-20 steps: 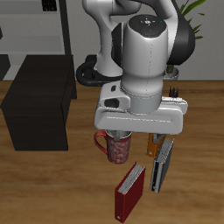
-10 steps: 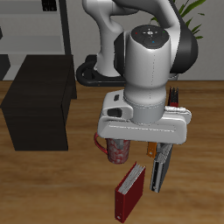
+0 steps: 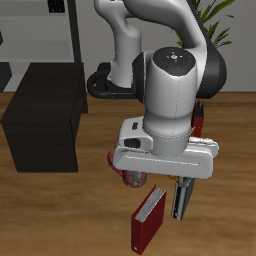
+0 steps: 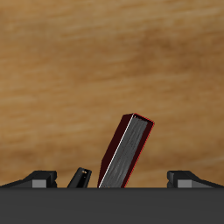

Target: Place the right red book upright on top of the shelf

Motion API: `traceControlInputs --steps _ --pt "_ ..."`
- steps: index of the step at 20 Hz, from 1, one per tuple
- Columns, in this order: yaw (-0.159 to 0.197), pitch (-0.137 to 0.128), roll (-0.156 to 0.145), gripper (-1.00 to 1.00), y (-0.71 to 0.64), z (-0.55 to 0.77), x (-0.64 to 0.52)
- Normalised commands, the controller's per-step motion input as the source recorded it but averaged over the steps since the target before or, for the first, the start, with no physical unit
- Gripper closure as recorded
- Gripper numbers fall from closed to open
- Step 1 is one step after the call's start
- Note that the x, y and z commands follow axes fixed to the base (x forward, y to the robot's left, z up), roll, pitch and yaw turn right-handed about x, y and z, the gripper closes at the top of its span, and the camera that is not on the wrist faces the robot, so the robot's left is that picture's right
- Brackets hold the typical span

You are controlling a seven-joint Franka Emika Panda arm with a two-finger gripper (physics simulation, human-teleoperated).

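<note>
The right red book (image 3: 148,222) stands upright on the table near its front edge, bright red with whitish page edges. In the wrist view it (image 4: 124,153) shows between my two fingertips (image 4: 37,179), below them and apart from them. My gripper (image 3: 153,182) hangs low just behind the book, open and empty; it also shows in the wrist view (image 4: 112,179). The fingers show below the arm's hand in the exterior view. The shelf (image 3: 45,115) is a low black box standing farther back, well away from the gripper, with nothing on its top.
An orange book (image 3: 183,195) stands beside a grey book. A red patterned mug (image 3: 130,178) stands mostly hidden behind the hand. A thin dark red book (image 3: 203,118) stands behind the arm. A tall grey rack (image 3: 40,30) is at the back.
The arm has come down and toward the table's front edge, so the hand now covers most of the mug and sits closer above the red book.
</note>
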Motion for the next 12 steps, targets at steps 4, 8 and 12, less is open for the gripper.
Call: traceControlInputs --steps 4,8,12 --pt "-0.028 0.003 -0.012 -1.0 -0.08 -0.23 0.02" --pt "-0.051 0.027 -0.015 -1.0 -0.13 -0.3 0.05" --pt "-0.036 0.02 -0.014 -1.0 -0.12 -0.27 0.02"
